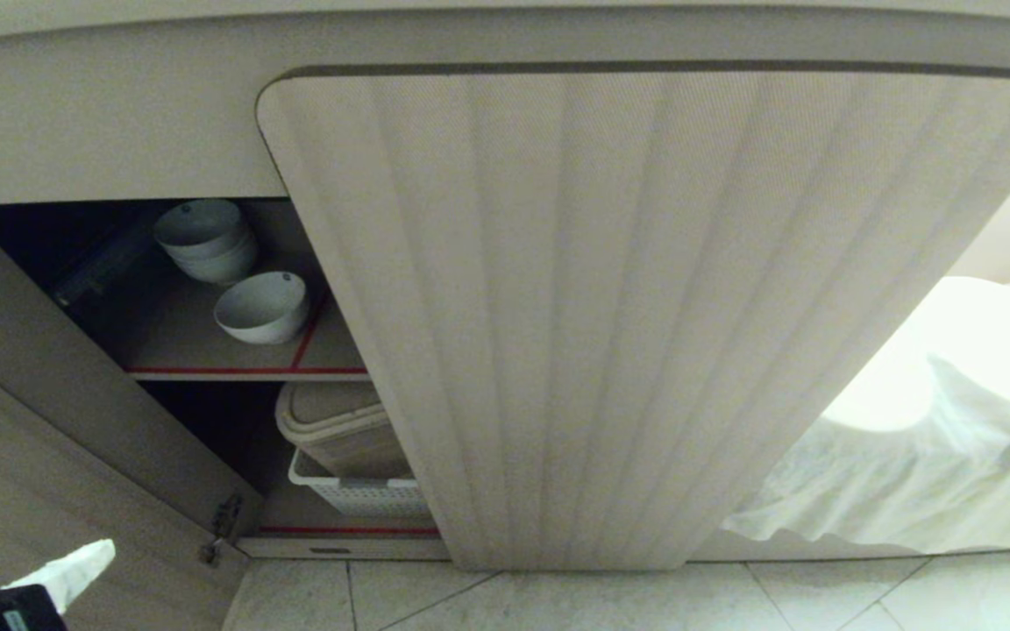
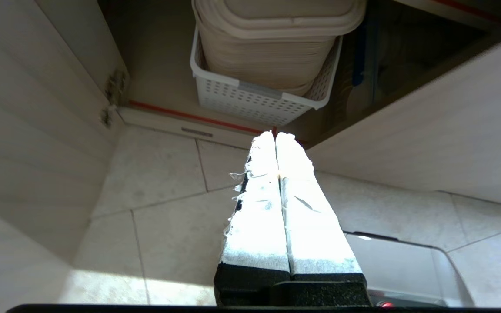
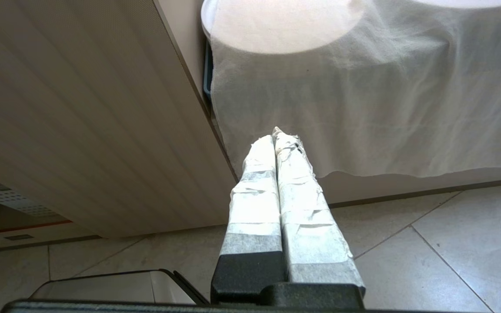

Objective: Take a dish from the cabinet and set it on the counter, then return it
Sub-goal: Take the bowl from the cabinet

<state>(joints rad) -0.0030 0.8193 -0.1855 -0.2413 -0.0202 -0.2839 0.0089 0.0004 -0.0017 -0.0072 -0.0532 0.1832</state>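
Sitting upright on the cabinet (image 1: 628,307) shelf, the dish (image 1: 261,307) looks plain white.

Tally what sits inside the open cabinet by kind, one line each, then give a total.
Single white bowl: 1
Stack of white bowls: 1 (number of bowls in it cannot be told)
Stack of beige trays: 1
White perforated basket holding the trays: 1
Total: 4

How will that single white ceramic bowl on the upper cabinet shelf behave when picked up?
The single small white ceramic bowl looks rigid, glazed and probably slippery. Its deep rounded sides may slide in a pinch, so its rim seems safer. It stands right next to the stack of white bowls, so knocking seems possible.
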